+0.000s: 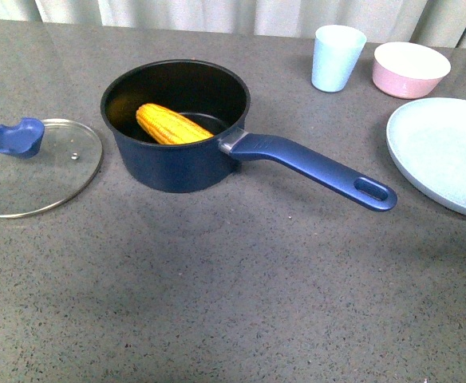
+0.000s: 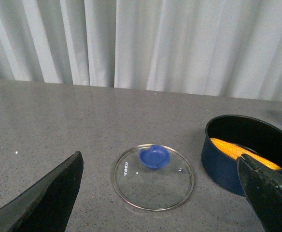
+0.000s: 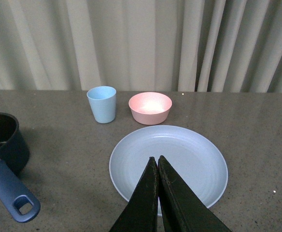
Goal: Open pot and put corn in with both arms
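The corn lies slantwise inside the open pot, which stands on the grey bench toward its back edge, left of the middle. The pot's long blue handle reaches out to the right and toward the front, ending in an oval hole. The glass lid lies flat on the bench just left of the pot, apart from it, its blue knob up, close to the bench's left edge.

Near the back right corner stand a pale blue cup and a pink bowl, side by side; in front of them a pale blue plate sits against the right edge, just clear of the handle's tip. The front half of the bench is open surface.

The left gripper hangs above the lid with its fingers spread wide. The right gripper hovers over the plate, fingers pressed together, holding nothing.
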Controlling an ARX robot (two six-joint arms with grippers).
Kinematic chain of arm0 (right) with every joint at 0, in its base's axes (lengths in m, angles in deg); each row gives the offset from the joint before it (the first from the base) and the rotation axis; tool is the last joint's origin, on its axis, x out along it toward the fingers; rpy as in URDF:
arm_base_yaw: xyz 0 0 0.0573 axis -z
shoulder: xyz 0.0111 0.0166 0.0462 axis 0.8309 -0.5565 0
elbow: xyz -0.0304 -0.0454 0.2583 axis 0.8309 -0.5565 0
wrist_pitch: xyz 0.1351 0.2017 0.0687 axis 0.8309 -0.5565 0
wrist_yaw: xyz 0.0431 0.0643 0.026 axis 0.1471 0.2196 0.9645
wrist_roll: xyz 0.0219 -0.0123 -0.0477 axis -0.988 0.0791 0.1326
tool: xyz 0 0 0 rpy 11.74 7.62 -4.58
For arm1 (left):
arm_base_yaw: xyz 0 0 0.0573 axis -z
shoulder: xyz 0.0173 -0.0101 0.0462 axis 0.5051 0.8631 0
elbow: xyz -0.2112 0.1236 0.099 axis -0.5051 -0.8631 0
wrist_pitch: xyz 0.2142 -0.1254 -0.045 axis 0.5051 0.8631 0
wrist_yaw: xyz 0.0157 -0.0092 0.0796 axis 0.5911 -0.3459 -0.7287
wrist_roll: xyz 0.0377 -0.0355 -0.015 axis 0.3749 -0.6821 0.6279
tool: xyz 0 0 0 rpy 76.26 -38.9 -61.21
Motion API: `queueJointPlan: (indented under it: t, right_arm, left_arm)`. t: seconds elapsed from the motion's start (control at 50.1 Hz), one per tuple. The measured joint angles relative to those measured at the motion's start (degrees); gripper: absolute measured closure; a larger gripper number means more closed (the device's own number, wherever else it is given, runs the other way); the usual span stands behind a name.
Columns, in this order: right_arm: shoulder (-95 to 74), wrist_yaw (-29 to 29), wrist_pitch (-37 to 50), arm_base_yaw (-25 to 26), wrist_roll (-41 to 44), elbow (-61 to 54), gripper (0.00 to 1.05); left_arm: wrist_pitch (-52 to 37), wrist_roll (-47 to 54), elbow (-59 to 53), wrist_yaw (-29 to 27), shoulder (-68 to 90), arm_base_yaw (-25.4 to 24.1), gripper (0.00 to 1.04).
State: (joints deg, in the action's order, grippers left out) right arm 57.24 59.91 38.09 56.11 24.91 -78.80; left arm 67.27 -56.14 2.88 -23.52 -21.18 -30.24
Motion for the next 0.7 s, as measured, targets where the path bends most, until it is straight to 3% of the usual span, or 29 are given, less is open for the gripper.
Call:
queueJointPlan:
  t: [0.698]
  right_arm:
    - [12.85,-0.04,-13.25,0.00,0.00,0.02,1.03]
  left_arm:
    - [0.00,-0.02,0.00,-0.02,0.02,0.00,0.09]
